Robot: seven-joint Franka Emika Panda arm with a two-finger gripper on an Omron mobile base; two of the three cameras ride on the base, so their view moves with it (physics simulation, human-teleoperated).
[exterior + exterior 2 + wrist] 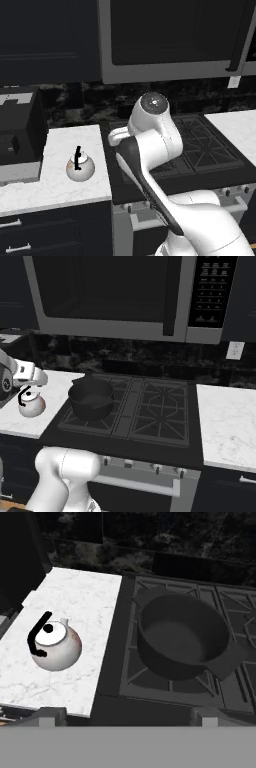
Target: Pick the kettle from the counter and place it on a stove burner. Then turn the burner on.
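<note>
The kettle [54, 646] stands upright on the white marbled desk [65, 190], near the desk's edge beside the cooktop, untouched. The claw [128, 714] hangs above and apart from it, its two tips wide apart and holding nothing. A dark pot [181, 641] already fills the front left stove burner [87, 418]. The thin black handle is a narrow target, so a slightly off descent could likely tip the round kettle, and carrying it low could knock the pot.

One kettle [56, 644]; one dark pot [182, 643]; one cooktop [150, 406]; one microwave [120, 296].
</note>
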